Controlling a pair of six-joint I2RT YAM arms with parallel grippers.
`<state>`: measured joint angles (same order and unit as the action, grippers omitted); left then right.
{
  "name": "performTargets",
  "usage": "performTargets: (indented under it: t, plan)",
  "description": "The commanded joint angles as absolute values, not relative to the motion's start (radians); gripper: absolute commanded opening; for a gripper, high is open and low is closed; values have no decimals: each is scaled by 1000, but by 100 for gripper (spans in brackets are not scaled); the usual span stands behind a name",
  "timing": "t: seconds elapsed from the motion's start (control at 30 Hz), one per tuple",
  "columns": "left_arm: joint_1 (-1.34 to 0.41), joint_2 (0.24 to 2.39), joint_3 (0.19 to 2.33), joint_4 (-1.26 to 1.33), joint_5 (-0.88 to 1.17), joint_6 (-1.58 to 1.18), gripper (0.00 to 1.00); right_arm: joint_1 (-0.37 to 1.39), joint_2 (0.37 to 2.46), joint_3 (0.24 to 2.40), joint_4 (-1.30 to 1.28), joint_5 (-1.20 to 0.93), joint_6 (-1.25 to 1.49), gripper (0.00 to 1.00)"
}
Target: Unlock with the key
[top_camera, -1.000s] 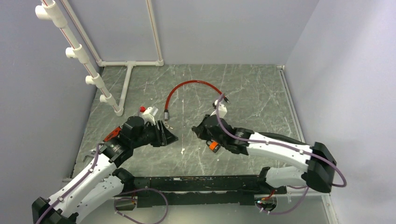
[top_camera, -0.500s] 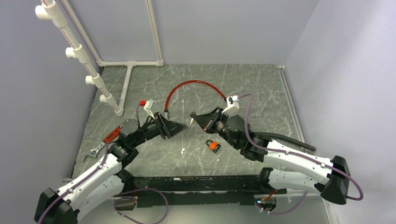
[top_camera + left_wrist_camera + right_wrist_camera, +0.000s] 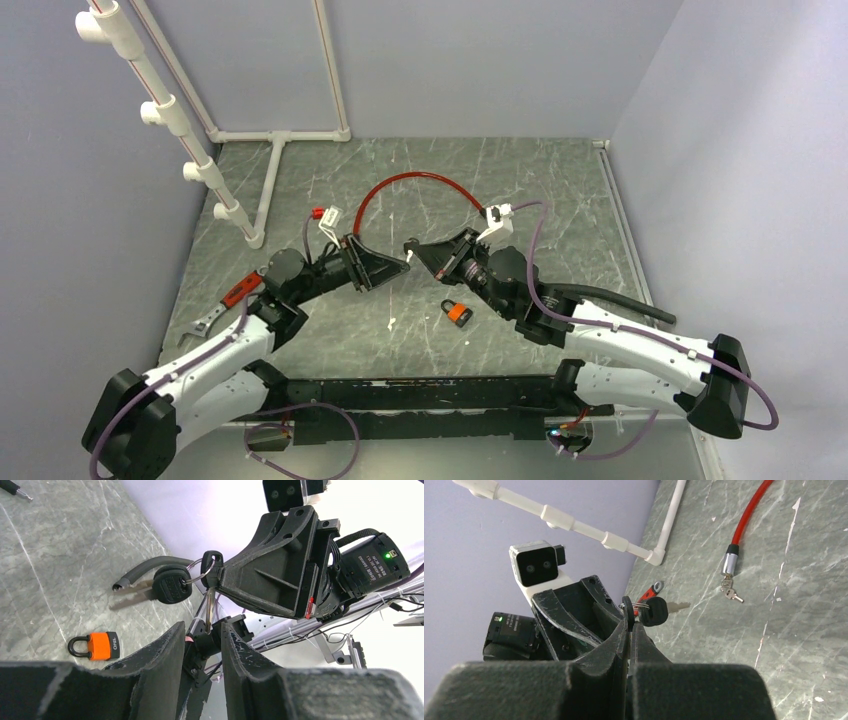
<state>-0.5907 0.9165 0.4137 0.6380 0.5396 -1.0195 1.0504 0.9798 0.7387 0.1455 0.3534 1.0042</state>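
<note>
The orange padlock (image 3: 458, 312) lies flat on the marble table, also low on the left in the left wrist view (image 3: 95, 646). My right gripper (image 3: 410, 247) is raised above the table and shut on a black key head (image 3: 212, 562). A second black-headed key (image 3: 172, 584) dangles from the same ring, and a bare key blade (image 3: 207, 611) hangs down. My left gripper (image 3: 202, 630) faces the right one tip to tip, jaws apart, the hanging blade just at their tips. In the right wrist view the key bunch (image 3: 651, 611) sticks out past the shut fingers (image 3: 621, 645).
A red cable (image 3: 415, 185) arcs across the far table, with small keys (image 3: 730, 594) at its metal end. A white pipe frame (image 3: 270, 180) stands at the back left. A red-handled wrench (image 3: 215, 318) lies by the left arm. A black hose (image 3: 625, 300) lies on the right.
My right gripper rose off the table with the keys, leaving the padlock lying there. My left gripper came up to meet it and its jaws narrowed.
</note>
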Motion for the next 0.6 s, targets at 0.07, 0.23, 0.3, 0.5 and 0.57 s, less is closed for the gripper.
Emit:
performTargets:
  t: [0.07, 0.23, 0.3, 0.5, 0.57]
  plan:
    - [-597, 949, 446, 755, 586, -1040, 34, 1054, 956, 733, 205, 344, 985, 0]
    - [-597, 992, 450, 806, 607, -1058, 30, 1054, 963, 731, 209, 337, 983, 0]
    - [-598, 1011, 449, 838, 613, -1070, 28, 1054, 965, 730, 214, 334, 984, 0]
    - [-600, 1030, 448, 871, 612, -1082, 26, 1054, 963, 726, 220, 322, 983, 0]
    - [-600, 1024, 449, 867, 610, -1076, 24, 1053, 958, 718, 228, 315, 985, 0]
